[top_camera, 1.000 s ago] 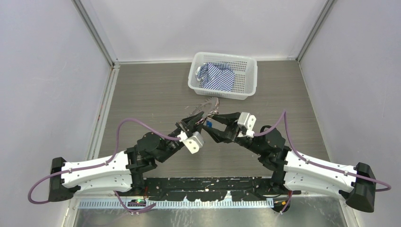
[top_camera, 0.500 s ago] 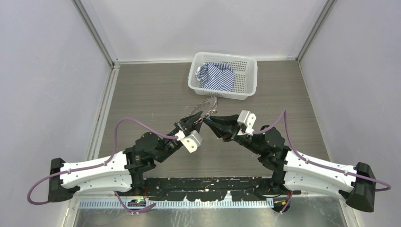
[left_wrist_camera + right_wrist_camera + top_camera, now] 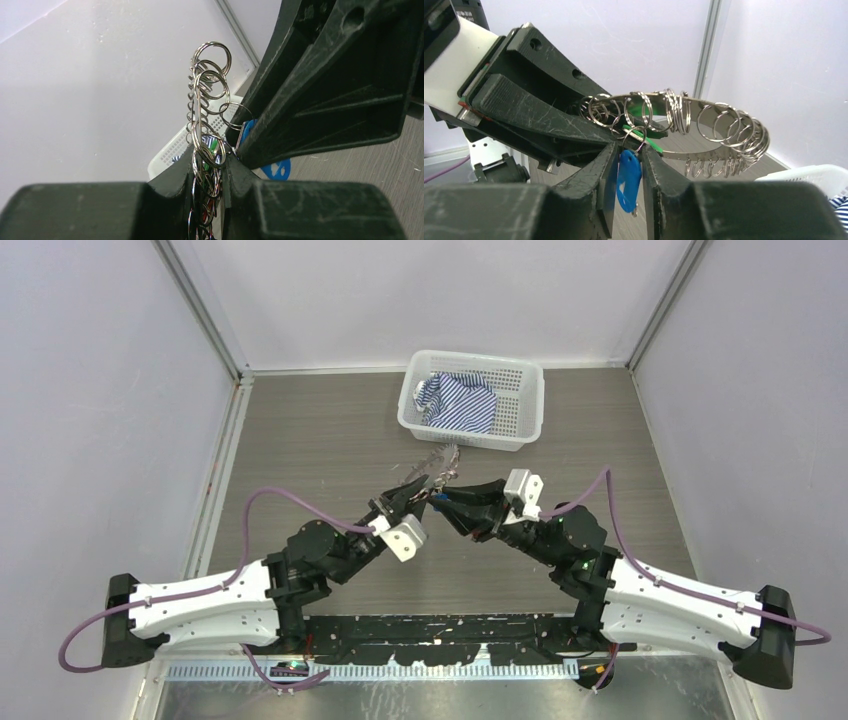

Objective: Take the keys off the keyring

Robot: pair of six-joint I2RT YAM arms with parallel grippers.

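Keyring held raised mid-table, just near of the white basket, between the left gripper and right gripper. Left wrist: the left gripper's jaws are clamped on the keyring's rim. Right wrist: the right gripper's jaws pinch the blue key hanging under the keyring.

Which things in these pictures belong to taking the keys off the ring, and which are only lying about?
For the job: large thin metal keyring hoop, held by the fingers of the left gripper; small key with a blue plastic head, between the fingers of the right gripper.
Lying about: white plastic basket; blue-and-white striped cloth inside it.
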